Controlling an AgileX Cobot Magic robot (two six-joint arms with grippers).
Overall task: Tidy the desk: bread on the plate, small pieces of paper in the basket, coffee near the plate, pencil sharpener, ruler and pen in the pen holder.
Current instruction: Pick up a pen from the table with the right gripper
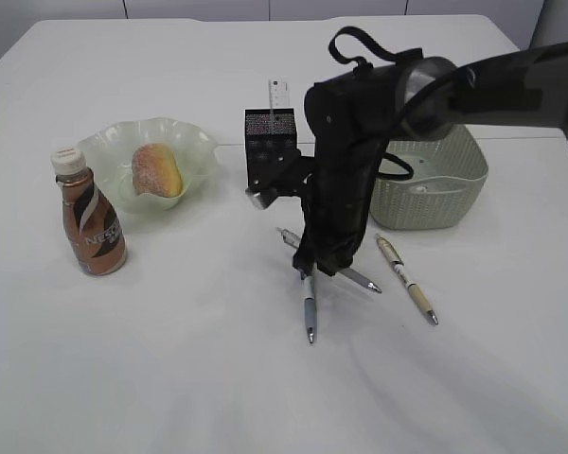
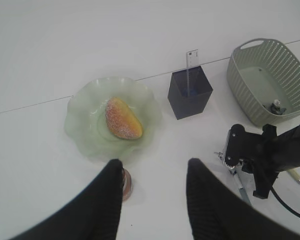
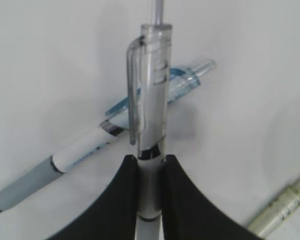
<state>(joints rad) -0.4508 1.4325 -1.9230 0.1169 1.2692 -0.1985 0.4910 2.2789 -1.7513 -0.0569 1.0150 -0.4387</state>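
the right gripper [image 3: 150, 200] is reaching down to the middle of the white desk [image 1: 218, 378], its black fingers [image 3: 115, 200] pinching together on the barrel of a clear-capped pen [image 3: 151, 115] that is lying across a second, blue-tinted pen [image 3: 80, 155]. the gripped pen is running lengthwise away from the wrist camera, clip end farthest. the pen-gathering step seems to be in hand; next it likely needs lifting, tipping upright and lowering into the dark pen holder [image 1: 269, 142], where a ruler [image 1: 280, 95] is already standing. the left gripper [image 2: 152, 200] is held high over the desk, well away from the plate [image 2: 80, 130] holding bread [image 2: 123, 119], fingers apart and empty
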